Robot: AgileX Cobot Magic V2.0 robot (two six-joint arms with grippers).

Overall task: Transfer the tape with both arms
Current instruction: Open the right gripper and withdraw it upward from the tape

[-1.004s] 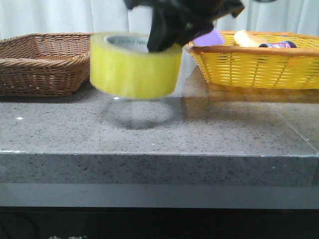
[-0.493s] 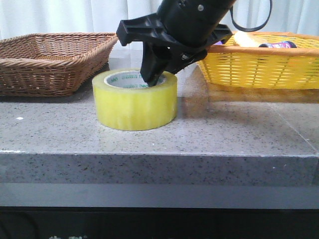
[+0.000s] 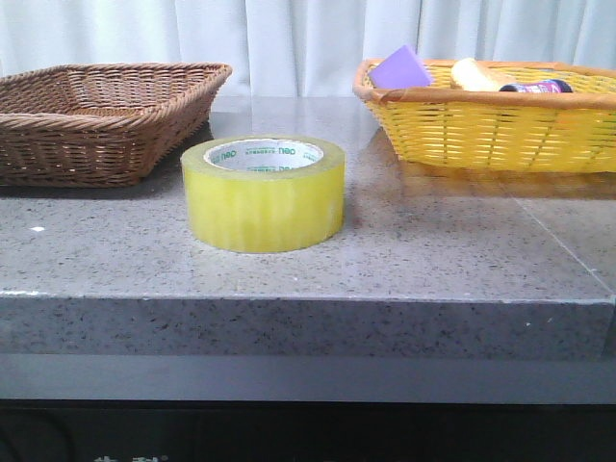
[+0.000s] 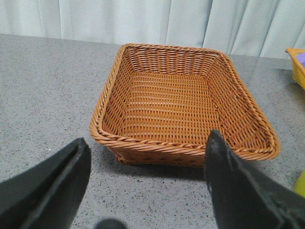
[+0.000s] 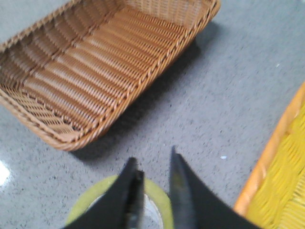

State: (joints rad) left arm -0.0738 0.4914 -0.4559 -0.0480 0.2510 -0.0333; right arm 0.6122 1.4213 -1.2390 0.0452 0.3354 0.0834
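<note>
The tape (image 3: 265, 192), a wide yellow roll with a white core printed in green, stands flat on the grey stone table (image 3: 433, 260) between the two baskets. No gripper shows in the front view. In the right wrist view my right gripper (image 5: 151, 155) hangs above the tape (image 5: 86, 205), its jaws a narrow gap apart and holding nothing. My left gripper (image 4: 147, 138) is wide open and empty over the table, just in front of the brown basket (image 4: 176, 100). A sliver of the tape (image 4: 301, 185) shows at that view's right edge.
The empty brown wicker basket (image 3: 96, 115) stands at the back left. A yellow basket (image 3: 491, 125) at the back right holds a purple block (image 3: 402, 67) and other items. White curtains hang behind the table.
The right gripper lowered the tape onto the table, let it go and rose out of the front view. The tape now stands alone.
</note>
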